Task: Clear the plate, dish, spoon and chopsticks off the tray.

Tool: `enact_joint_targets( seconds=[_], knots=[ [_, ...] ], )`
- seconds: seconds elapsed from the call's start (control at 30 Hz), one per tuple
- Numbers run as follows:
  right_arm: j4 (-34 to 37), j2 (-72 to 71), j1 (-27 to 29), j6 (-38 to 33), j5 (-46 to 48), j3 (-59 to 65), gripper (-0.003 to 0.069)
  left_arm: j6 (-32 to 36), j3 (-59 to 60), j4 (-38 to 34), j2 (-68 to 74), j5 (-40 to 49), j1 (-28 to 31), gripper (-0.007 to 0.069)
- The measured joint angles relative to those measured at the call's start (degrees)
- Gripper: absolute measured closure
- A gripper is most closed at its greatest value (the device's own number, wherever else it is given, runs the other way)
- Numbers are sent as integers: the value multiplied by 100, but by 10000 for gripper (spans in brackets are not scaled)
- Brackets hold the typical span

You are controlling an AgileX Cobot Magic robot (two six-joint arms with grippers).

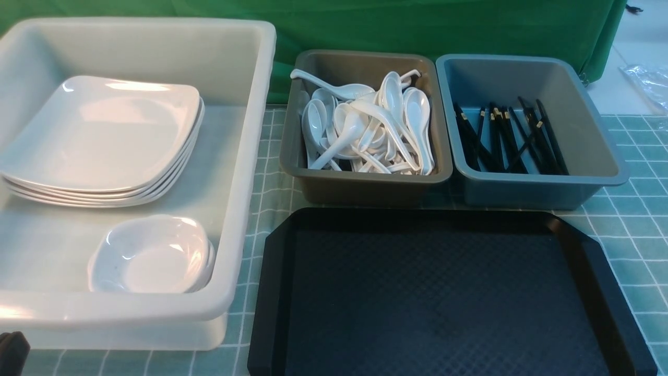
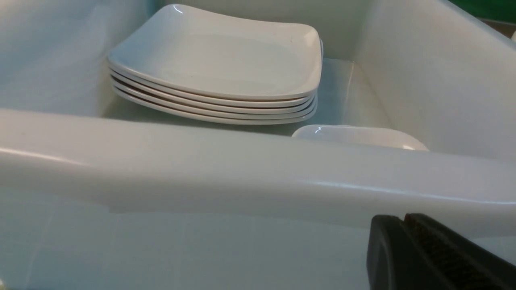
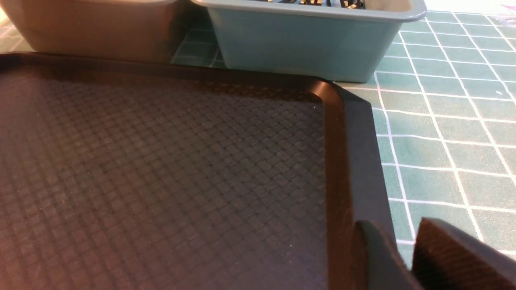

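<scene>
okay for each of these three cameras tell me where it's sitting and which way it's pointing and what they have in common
Front view: sits between the arms, looks forward over the empty tray, white tub, spoon bin and chopstick bin; a dark bit of the robot shows at the lower left corner.
Left wrist view: outside the white tub's near wall, looking in at the plates; left gripper, shut, shows.
Right wrist view: low above the tray's corner, facing both bins; right gripper shows, slightly parted.
Shared: front and left wrist both show the plates; front and right wrist both show the tray.

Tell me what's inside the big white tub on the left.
The big white tub holds a stack of square white plates at the back and small white dishes nested near the front. Lower plates show only their edges; whatever lies beneath either stack is hidden.
</scene>
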State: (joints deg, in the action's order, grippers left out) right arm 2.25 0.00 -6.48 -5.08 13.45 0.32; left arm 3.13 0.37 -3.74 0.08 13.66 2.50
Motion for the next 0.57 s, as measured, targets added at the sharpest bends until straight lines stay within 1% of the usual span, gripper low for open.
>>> enact_joint_targets(
  seconds=[0.33,0.57],
  knots=[
    [0,0,0,6,0,0,426,54,0,0,0,0,0,608],
    [0,0,0,6,0,0,422,65,0,0,0,0,0,608]
  ],
)
